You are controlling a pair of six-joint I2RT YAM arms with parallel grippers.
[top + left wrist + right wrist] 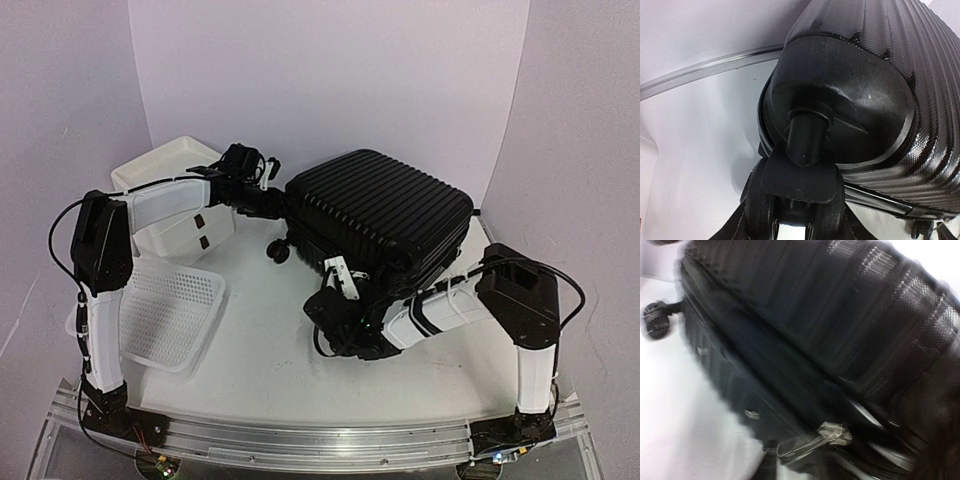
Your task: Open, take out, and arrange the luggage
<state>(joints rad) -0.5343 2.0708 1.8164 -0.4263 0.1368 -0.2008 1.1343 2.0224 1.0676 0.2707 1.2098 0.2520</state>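
The luggage (385,210) is a black ribbed hard-shell suitcase lying flat and closed at centre right. My left gripper (268,200) is at its rear left corner. In the left wrist view the jaws (795,222) flank a black caster wheel (795,200) and press on it from both sides. My right gripper (332,298) is at the suitcase's near edge. The right wrist view is blurred. It shows the silver zipper pull (832,434) on the zip seam, its loop reaching toward my gripper (800,467). One dark finger (768,460) shows beside the loop; the grip is unclear.
A white three-drawer box (175,205) stands at the back left, under my left arm. A white perforated basket (170,312) lies at the front left. Another caster wheel (278,252) sticks out of the suitcase's left side. Curved white walls enclose the table.
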